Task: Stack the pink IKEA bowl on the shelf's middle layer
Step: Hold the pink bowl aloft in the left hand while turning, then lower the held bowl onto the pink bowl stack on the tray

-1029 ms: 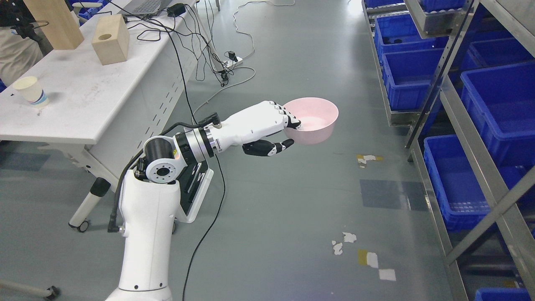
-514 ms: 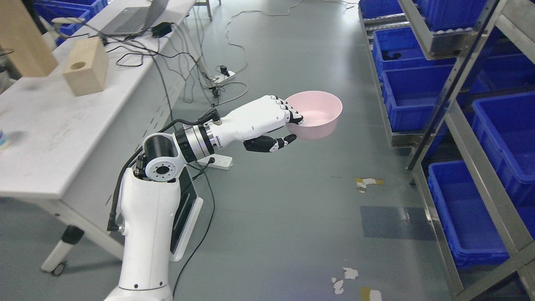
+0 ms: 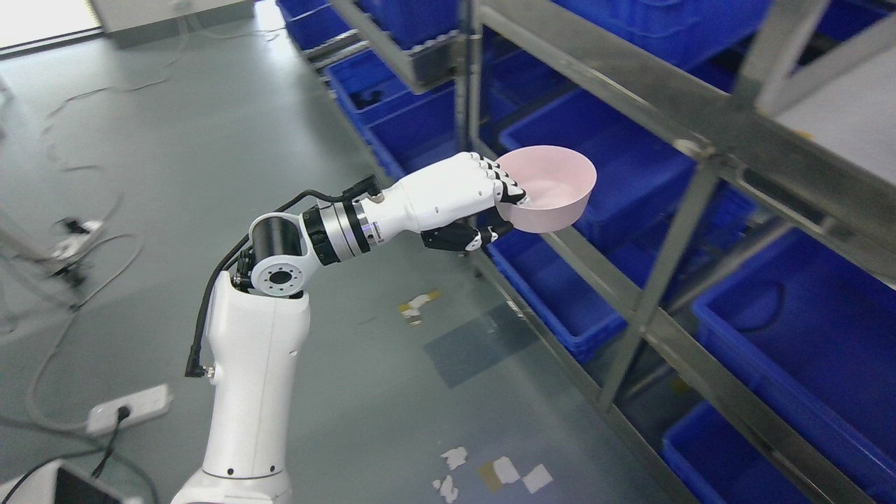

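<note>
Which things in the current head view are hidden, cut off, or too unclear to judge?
- Pink bowl: its base cannot be judged; the left hand covers its near rim.
- Metal shelf: cut off by the top, right and bottom edges, so its layers cannot be counted.
- Blue bins: contents partly hidden behind the shelf bars.
- Right arm: not in the picture.

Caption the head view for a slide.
Left hand holds the pink bowl by its rim beside the metal shelf of blue bins.

A slanted metal shelf post (image 3: 661,280) and blue bins (image 3: 805,329) crowd the right, while open floor (image 3: 210,140) lies left
</note>
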`<state>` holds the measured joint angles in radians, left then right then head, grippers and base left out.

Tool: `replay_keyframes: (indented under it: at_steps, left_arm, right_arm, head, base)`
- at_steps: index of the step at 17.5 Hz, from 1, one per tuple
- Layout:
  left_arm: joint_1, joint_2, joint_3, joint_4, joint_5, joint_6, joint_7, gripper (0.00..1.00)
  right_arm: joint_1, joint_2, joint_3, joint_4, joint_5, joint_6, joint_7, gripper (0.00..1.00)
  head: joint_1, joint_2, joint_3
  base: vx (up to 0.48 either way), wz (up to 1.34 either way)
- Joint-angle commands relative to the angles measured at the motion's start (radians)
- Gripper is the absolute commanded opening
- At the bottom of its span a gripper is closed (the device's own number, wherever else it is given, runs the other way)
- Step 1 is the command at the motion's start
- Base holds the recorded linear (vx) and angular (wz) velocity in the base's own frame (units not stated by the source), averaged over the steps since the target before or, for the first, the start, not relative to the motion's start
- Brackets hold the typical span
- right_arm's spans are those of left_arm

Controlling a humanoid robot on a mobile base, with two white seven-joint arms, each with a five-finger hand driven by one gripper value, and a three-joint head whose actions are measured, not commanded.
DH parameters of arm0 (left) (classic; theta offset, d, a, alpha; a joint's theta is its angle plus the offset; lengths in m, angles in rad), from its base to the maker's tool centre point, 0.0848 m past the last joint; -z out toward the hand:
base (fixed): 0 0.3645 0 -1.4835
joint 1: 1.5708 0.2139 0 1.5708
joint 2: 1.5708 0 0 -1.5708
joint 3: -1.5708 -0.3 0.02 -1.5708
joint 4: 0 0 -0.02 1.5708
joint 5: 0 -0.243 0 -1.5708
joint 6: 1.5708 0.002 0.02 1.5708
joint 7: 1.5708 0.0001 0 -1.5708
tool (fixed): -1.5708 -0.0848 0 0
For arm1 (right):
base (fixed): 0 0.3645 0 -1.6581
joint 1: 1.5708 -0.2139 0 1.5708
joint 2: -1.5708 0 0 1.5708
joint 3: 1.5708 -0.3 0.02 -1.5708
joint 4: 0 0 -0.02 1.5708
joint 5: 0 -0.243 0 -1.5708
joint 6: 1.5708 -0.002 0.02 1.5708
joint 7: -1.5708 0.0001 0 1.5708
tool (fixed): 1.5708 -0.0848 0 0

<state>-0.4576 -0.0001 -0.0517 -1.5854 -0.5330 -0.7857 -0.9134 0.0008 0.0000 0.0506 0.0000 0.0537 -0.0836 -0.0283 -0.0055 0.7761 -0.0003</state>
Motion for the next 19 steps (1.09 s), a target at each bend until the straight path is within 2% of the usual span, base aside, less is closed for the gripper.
replay_keyframes:
  at_steps: [1, 4, 6, 9, 12, 14, 17, 19]
  left_arm:
    - [-0.122, 0.018, -0.042, -0.011, 0.047, 0.000, -0.001, 0.04]
    - [-0.249, 0.018, 0.041, 0.022, 0.045, 0.000, -0.012, 0.04]
    - [-0.306, 0.018, 0.090, 0.094, 0.027, 0.000, -0.031, 0.04]
    - [-0.383, 0.018, 0.176, 0.223, -0.111, 0.000, -0.056, 0.03]
    - [-0.485, 0.018, 0.165, 0.347, -0.179, 0.000, -0.065, 0.04]
    - [-0.524, 0.018, 0.145, 0.428, -0.279, 0.000, -0.068, 0.04]
    - [-0.520, 0.018, 0.087, 0.456, -0.390, 0.000, -0.091, 0.04]
    - [-0.513, 0.018, 0.076, 0.456, -0.404, 0.000, -0.094, 0.04]
  right_arm:
    - [0.022, -0.017, 0.000, -0.017, 0.000, 0.001, 0.002, 1.00]
    - [0.022, -0.017, 0.000, -0.017, 0.000, 0.001, 0.002, 1.00]
    - [0.022, -0.017, 0.000, -0.017, 0.000, 0.001, 0.002, 1.00]
    - [0.022, -0.017, 0.000, -0.017, 0.000, 0.001, 0.002, 1.00]
    - [0.022, -0.017, 0.000, -0.017, 0.000, 0.001, 0.002, 1.00]
    - [0.022, -0.017, 0.000, -0.017, 0.000, 0.001, 0.002, 1.00]
    - [0.022, -0.017, 0.000, -0.017, 0.000, 0.001, 0.002, 1.00]
    - [0.022, -0.017, 0.000, -0.017, 0.000, 0.001, 0.002, 1.00]
  head:
    - [0.0000, 0.000, 0.000]
    - [0.0000, 0.000, 0.000]
    - [0.0000, 0.000, 0.000]
    - [0.0000, 0.000, 0.000]
    - [0.0000, 0.000, 0.000]
    - [0.0000, 0.000, 0.000]
    - [0.0000, 0.000, 0.000]
    - [0.0000, 0.000, 0.000]
  base:
    - [0.063, -1.48]
    - [0.030, -1.34]
    - [0.028, -1.12]
    - [0.025, -0.94]
    - [0.054, -0.80]
    - [0.078, -0.77]
    - [0.092, -0.63]
    - [0.088, -0.49]
